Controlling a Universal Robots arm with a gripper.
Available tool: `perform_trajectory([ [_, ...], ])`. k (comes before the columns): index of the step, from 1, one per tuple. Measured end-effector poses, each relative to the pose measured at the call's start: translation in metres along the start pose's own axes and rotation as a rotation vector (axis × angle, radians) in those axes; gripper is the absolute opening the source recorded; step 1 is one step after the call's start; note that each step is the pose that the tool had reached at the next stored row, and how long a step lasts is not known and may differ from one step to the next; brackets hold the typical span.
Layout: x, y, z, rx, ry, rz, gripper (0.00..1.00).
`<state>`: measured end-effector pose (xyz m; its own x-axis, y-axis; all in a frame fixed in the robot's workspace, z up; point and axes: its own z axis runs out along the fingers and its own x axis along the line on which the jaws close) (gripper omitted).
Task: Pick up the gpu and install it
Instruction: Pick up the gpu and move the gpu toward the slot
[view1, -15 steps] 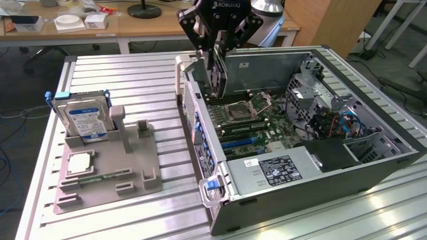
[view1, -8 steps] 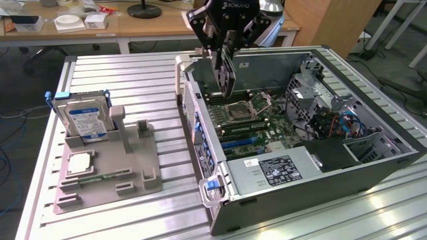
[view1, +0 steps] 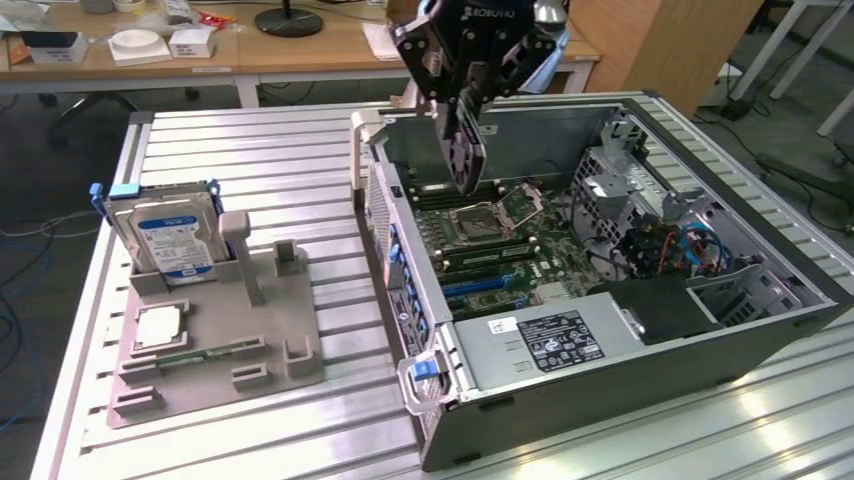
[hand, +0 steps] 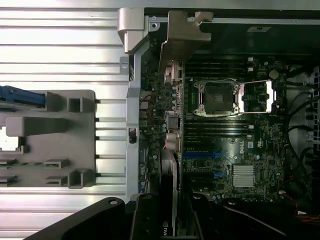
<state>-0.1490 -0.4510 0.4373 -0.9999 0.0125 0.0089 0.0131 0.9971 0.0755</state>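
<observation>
ROBOTIQ-marked tool (view1: 467, 112) tight on the upright gpu (view1: 467, 165) above the open computer case (view1: 601, 410)

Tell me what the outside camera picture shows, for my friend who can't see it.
A robot gripper holds the gpu, a dark flat card, edge-down over the motherboard inside an open computer case. On the exterior view's left, a hard drive stands in a grey holder on the ribbed metal table.
</observation>
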Motion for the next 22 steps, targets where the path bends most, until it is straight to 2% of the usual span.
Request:
perform_trajectory([
  [15, -0.036, 0.0004, 0.0018, 0.0000, 0.0000, 0.000, 0.27],
  [22, -0.046, 0.0004, 0.0029, 0.0000, 0.0000, 0.000, 0.27],
])
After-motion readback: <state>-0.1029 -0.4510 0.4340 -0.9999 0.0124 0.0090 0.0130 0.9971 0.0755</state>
